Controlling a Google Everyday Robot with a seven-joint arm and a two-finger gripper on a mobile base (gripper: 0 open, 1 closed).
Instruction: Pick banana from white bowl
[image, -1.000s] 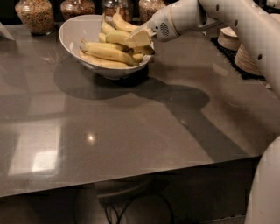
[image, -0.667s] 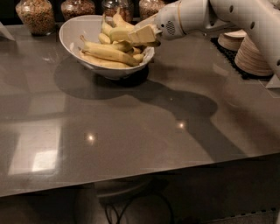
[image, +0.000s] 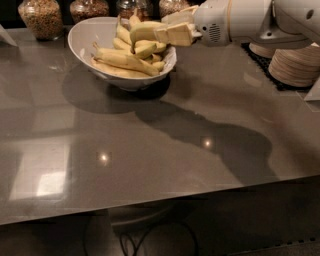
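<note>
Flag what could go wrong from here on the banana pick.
1. The gripper over the wide white bowl holds the yellow banana by one end. Most of it overhangs the jaws, so it may pivot or slip out.
2. Glass jars of dry food stand close behind the bowl, so a rearward swing could clip them.

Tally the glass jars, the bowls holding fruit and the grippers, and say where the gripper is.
Glass jars: 4
White bowl: 1
Gripper: 1, over the bowl's right rim, shut on a banana
Total: 6
</note>
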